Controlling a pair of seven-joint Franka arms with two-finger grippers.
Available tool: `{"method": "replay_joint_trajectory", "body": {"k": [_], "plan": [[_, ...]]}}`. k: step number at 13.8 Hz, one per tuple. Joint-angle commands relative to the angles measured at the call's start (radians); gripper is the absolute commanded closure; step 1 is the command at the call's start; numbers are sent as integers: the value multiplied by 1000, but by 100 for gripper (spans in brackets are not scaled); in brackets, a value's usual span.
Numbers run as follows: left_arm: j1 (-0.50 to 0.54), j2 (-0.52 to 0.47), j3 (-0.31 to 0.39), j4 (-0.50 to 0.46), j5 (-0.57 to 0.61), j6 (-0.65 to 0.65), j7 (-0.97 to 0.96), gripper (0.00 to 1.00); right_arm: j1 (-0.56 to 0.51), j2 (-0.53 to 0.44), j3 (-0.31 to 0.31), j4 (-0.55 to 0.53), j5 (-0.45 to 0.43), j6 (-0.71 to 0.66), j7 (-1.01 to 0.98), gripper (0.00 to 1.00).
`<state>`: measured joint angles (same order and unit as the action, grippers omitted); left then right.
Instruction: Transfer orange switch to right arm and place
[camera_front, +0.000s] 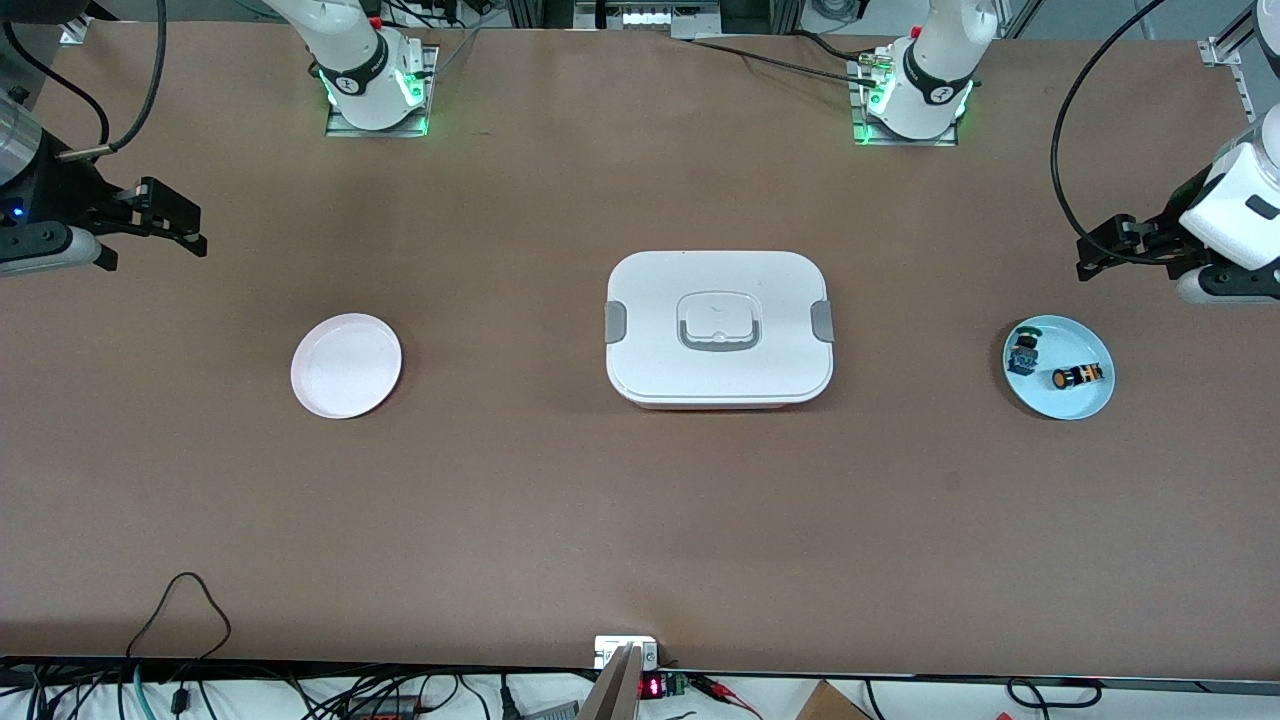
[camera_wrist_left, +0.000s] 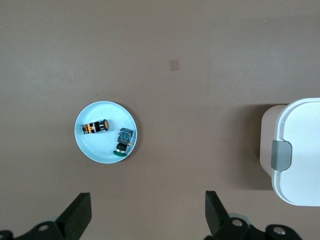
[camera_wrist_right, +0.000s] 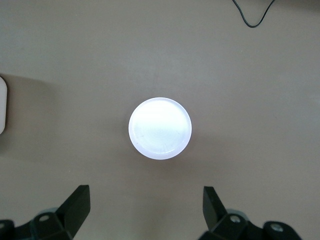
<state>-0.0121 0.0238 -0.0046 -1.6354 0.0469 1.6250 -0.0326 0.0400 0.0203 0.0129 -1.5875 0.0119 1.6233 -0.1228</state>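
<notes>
The right gripper (camera_front: 190, 230), slim and black on its white-and-grey arm, is hanging in the air over the brown desk (camera_front: 640, 520) at the right arm's end, its fingers (camera_wrist_right: 75, 207) spread wide and holding nothing. A round pale pink plate (camera_front: 346, 365) is lying nearer the front camera than the desk under that gripper, bare desk all round it. A white rectangular lidded box with grey clips (camera_front: 718, 328) is sitting mid-desk, well apart from both plates. At the left arm's end, the tiny black orange-banded switch (camera_front: 1077, 376) is lying on its side in a round light blue plate (camera_front: 1085, 402), just beside a green-and-blue-topped switch (camera_front: 1023, 350). The left gripper (camera_front: 1100, 255) is hovering over the desk near that plate, fingers (camera_wrist_left: 77, 215) wide and empty.

The left wrist view is showing the switches apart, not touching; the right wrist view is showing a black cable (camera_wrist_right: 252, 15) on the desk.
</notes>
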Motion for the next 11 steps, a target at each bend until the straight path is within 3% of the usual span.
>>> {"method": "replay_joint_trajectory", "body": {"k": [1, 11], "plan": [[0, 21, 2, 40, 18, -30, 17, 0, -2, -5, 5, 1, -13, 3, -9, 0], [0, 21, 5, 52, 18, -30, 16, 0, -2, -5, 5, 1, -13, 4, -9, 0]]}}
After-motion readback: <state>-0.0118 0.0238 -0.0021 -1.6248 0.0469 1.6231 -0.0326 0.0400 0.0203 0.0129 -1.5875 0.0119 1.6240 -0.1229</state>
